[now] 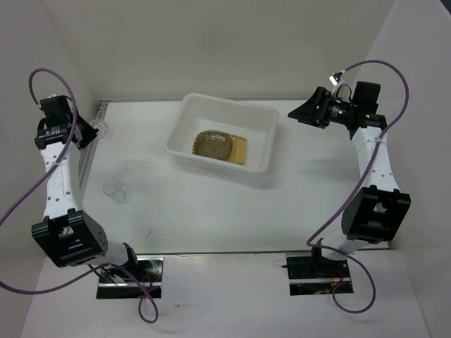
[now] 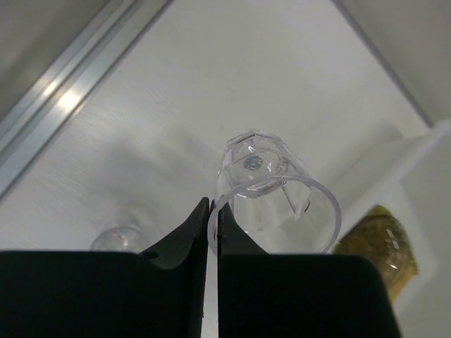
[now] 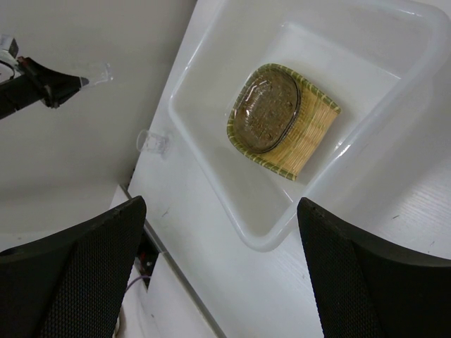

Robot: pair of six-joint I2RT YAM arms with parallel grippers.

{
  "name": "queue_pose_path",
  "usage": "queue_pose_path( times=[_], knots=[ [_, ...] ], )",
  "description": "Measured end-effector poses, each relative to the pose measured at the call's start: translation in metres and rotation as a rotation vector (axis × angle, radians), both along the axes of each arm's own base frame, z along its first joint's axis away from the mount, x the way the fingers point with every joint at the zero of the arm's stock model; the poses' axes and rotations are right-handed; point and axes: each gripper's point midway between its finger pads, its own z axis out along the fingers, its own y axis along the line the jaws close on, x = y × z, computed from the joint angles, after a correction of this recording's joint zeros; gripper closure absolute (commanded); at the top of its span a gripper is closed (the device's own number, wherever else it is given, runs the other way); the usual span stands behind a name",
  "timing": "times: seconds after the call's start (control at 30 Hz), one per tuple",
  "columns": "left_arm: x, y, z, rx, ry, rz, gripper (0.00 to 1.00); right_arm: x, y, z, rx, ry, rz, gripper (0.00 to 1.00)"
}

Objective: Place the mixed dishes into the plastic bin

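The plastic bin stands at the middle back of the table. The yellow fan-shaped plate lies in it, with a grey-brown saucer on top. My left gripper is raised at the far left and shut on the rim of a clear glass cup. The left wrist view shows the fingers pinching that cup by its rim. A second clear cup stands on the table left of the bin. My right gripper is open and empty, raised to the right of the bin.
An aluminium rail runs along the table's left edge, beside white walls. In the right wrist view the bin, plate, saucer and the standing cup all show.
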Motion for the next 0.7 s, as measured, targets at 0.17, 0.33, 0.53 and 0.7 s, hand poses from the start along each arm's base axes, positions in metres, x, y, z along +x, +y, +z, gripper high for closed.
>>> queue_pose_path(
  times=[0.17, 0.33, 0.53, 0.7],
  knots=[
    [0.02, -0.05, 0.04, -0.074, -0.146, -0.135, 1.0, -0.001, 0.0, 0.001, -0.001, -0.004, 0.0, 0.08],
    [0.062, -0.097, 0.086, -0.103, -0.282, -0.309, 1.0, -0.007, 0.002, -0.001, 0.001, 0.002, 0.001, 0.08],
    [0.112, -0.185, 0.091, -0.121, -0.295, -0.584, 1.0, -0.009, 0.002, 0.0, 0.0, -0.001, 0.001, 0.08],
    [0.142, -0.29, 0.068, -0.092, -0.229, -0.854, 1.0, -0.01, 0.001, 0.002, -0.009, -0.011, -0.008, 0.08]
  ],
)
